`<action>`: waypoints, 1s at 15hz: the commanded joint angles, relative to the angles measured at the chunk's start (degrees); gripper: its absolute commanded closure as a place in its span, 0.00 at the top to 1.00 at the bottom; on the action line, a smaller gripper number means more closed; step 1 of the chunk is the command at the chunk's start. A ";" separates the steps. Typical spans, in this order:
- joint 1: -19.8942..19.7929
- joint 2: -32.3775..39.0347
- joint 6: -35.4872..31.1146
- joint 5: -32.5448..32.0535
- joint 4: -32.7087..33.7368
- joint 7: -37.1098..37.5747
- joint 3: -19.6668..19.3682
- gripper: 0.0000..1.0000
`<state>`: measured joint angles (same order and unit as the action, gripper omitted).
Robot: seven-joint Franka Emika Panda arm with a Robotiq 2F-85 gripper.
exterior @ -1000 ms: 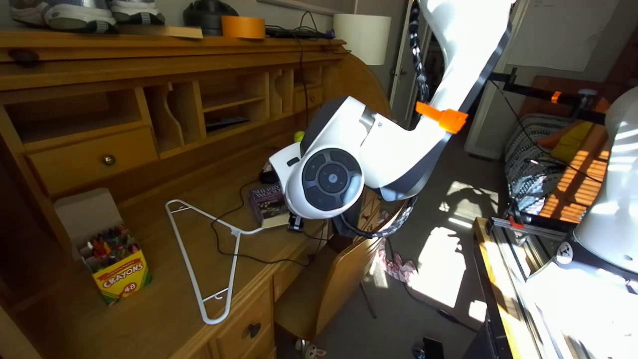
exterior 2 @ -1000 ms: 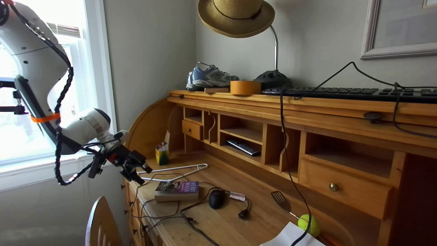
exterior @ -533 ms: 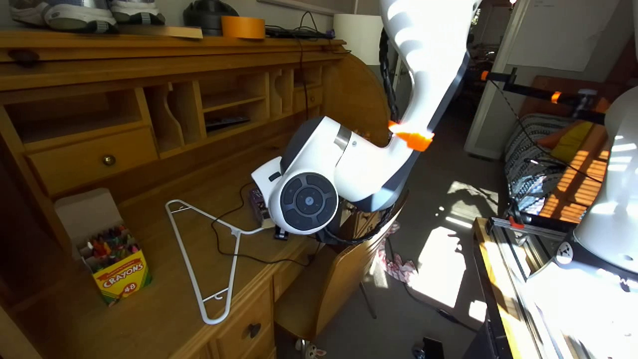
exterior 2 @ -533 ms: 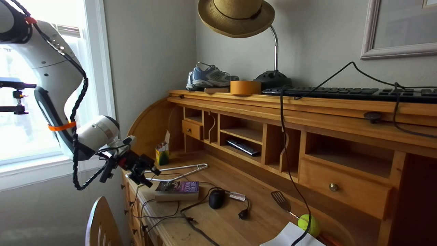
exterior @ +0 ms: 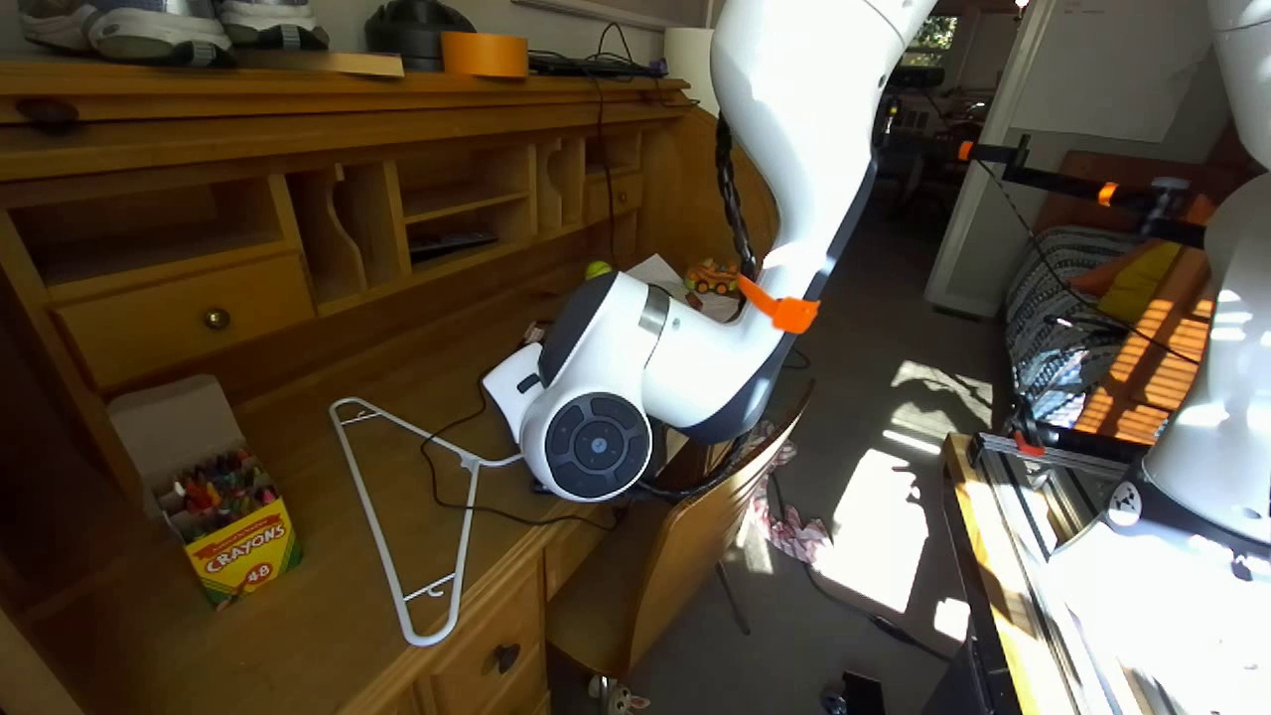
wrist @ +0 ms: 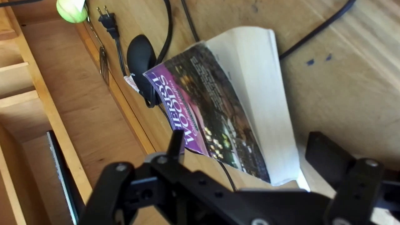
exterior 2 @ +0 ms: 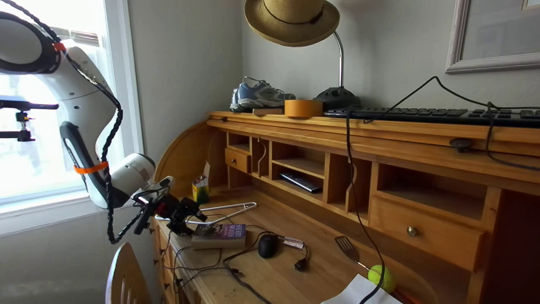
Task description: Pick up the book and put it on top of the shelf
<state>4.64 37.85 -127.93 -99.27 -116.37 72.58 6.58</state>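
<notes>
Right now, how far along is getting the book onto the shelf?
Looks done: most of the reach; in the wrist view the gripper is close to the book, jaws apart toward its two sides.
In hand: the grasp, probably; the jaws are not yet closed, and contact can't be told.
Left: grip, lift and place; the book lies on the desk, below the top of the shelf.

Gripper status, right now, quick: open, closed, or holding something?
Gripper: open, holding nothing; the book lies on the desk.
</notes>
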 commanded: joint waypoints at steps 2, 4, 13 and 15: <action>0.42 2.93 1.52 -4.38 2.68 0.55 -0.43 1.00; 0.26 3.32 1.83 -5.37 3.04 0.52 -0.46 1.00; 0.08 3.77 4.69 -4.59 2.76 -0.51 -0.05 0.87; 0.07 3.90 4.94 -4.41 2.79 -0.47 0.10 0.85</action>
<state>4.70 40.09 -124.39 -103.32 -114.16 72.11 6.49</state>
